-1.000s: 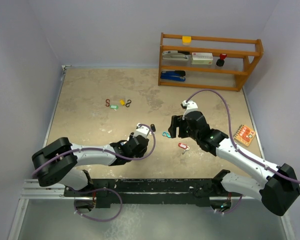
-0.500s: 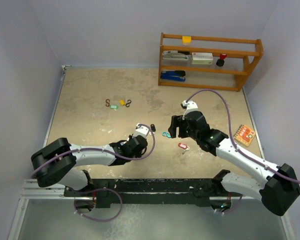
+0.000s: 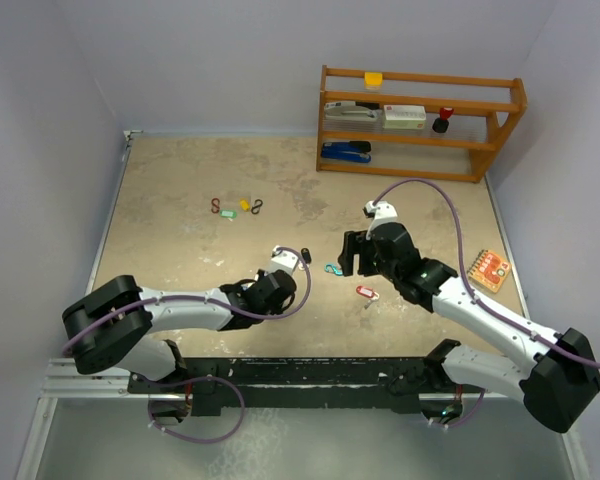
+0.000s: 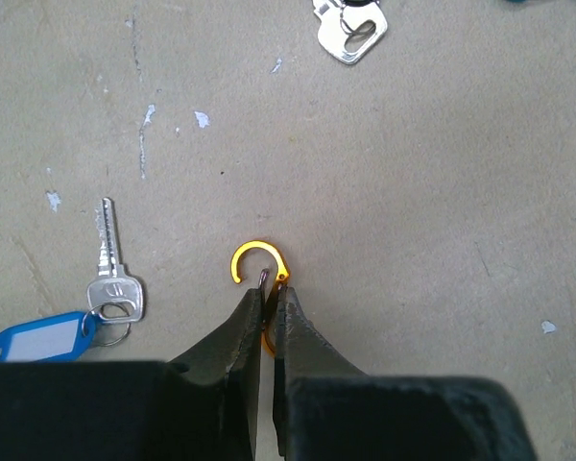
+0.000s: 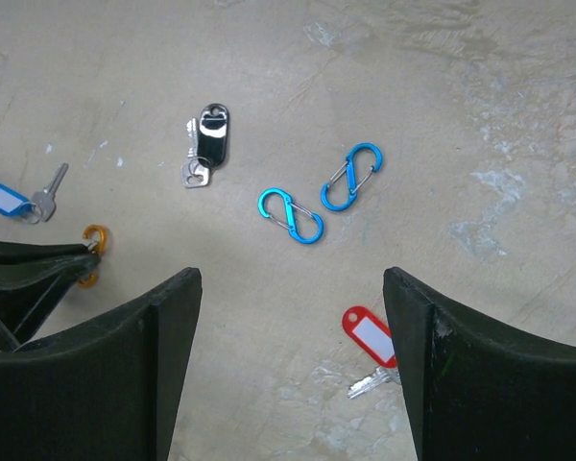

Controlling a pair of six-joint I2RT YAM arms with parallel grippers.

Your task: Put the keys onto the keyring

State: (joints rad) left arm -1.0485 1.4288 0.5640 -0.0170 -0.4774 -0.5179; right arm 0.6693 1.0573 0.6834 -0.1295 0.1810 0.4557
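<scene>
My left gripper (image 4: 270, 288) is shut on an orange S-shaped keyring clip (image 4: 257, 259) lying on the table; the clip's loops poke out on both sides of the fingertips. Left of it lies a key with a blue tag (image 4: 38, 338). A key with a black tag (image 5: 211, 134) lies further ahead. My right gripper (image 5: 290, 288) hangs open above the table, with a red-tagged key (image 5: 370, 336) by its right finger. In the top view the left gripper (image 3: 280, 280) sits low near the middle, and the right gripper (image 3: 352, 255) is just right of it.
Two blue S-shaped clips (image 5: 290, 215) (image 5: 351, 177) lie between the arms. More small clips and tagged keys (image 3: 238, 207) sit at the far left. A wooden shelf (image 3: 420, 120) holding staplers stands at the back right. An orange board (image 3: 490, 270) lies at the right edge.
The left gripper has closed onto the orange clip. Both arms have otherwise stayed put.
</scene>
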